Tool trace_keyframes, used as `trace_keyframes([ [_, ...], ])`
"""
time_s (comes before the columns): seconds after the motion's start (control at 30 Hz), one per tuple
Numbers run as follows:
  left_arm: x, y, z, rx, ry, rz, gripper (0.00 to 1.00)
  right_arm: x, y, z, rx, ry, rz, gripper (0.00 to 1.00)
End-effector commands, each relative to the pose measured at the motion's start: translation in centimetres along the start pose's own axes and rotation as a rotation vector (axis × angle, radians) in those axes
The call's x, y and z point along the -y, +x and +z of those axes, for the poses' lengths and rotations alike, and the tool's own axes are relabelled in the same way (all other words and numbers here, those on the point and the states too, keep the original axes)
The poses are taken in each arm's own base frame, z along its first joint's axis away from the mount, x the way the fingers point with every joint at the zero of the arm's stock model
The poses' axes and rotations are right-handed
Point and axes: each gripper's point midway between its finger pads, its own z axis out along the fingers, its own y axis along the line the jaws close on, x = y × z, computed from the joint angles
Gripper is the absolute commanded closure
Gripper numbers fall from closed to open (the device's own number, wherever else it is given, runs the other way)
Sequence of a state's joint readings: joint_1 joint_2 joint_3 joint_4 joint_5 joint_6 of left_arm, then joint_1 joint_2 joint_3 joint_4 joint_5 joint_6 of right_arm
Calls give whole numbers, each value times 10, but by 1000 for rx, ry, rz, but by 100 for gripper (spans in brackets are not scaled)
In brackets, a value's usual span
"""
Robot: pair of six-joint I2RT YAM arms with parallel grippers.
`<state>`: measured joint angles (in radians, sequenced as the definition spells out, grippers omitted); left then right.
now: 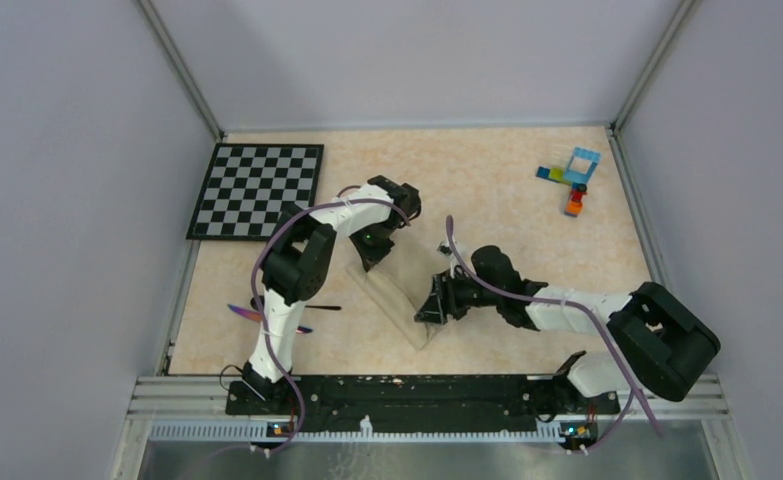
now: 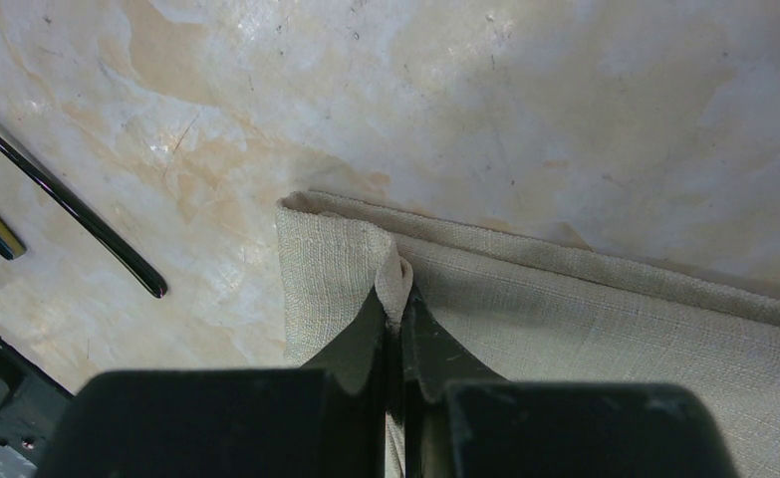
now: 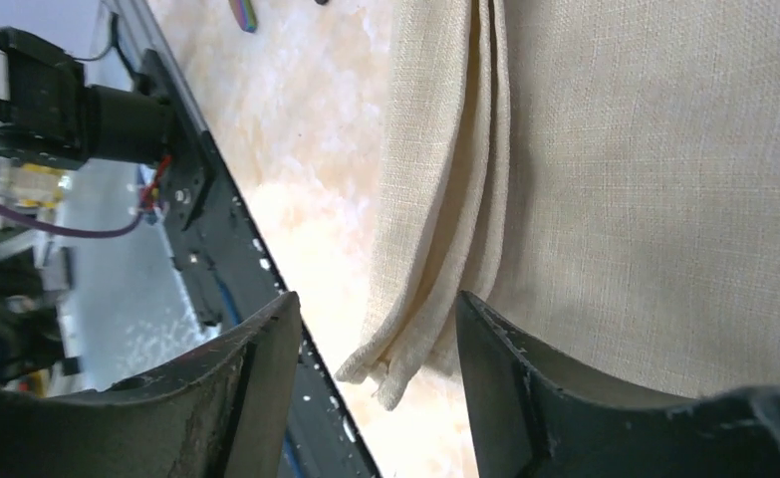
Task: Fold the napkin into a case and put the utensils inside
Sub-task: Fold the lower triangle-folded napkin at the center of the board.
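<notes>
the near left side of the napkin is seen folded into a narrow layered strip on the counter (image 1: 507, 210). it runs diagonally across the middle, from far left to near right.

its far end is held by the left claw (image 2: 397, 311). the claw is closed tight on a small upturned fold at the hemmed corner, and the cloth is pinched between the two fingertips. from that corner the rest of the strip is spread flat to the right in the left wrist view.

the near end of the strip is met by the right claw (image 3: 376, 309), whose jaws are parted wide. the stacked folded edges and the loose near corner are seen in the gap between the fingers. one finger is placed over the bare counter beside the edge, the other over the flat cloth. nothing is gripped by it.

the utensils (image 1: 239, 311) are left on the counter to the left of the napkin, well apart from it and partly hidden by the left arm. a slim black handle (image 2: 67, 204) is seen lying bare on the counter, left of the pinched corner.

the black rail (image 1: 417, 390) at the near edge of the counter is close to the napkin's near corner. the flat part of the napkin is left to the right of the strip. a chequered board (image 1: 257, 190) lies at the far left and toy bricks (image 1: 572, 180) at the far right, both well apart from the napkin.
</notes>
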<state>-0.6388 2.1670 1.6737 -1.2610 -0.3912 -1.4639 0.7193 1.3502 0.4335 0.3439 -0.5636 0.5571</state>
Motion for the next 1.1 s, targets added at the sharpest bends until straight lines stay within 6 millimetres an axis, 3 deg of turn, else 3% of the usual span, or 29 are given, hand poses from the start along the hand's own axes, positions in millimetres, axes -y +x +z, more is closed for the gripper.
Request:
trace_keyframes([
  [0.0,9,-11,8,39,25,-30,100,12,-5,6,10,127,-126,40],
  [0.3,9,-7,11,28,21,-27,100,18,7,6,-26,280,-234,40],
  [0.4,8,-8,11,29,21,-28,100,22,6,5,-20,307,-233,56],
  [0.57,11,-8,11,28,51,-27,100,26,6,9,-25,322,-226,100],
  [0.63,13,-8,11,22,73,-22,98,30,11,11,-45,330,-217,100],
  [0.87,19,-14,-9,12,156,3,44,36,16,13,-58,335,-221,100],
  [1.0,19,-26,-40,34,280,26,8,35,16,16,-61,328,-225,100],
  [1.07,14,-39,-61,53,369,22,1,36,17,16,-70,329,-223,100],
])
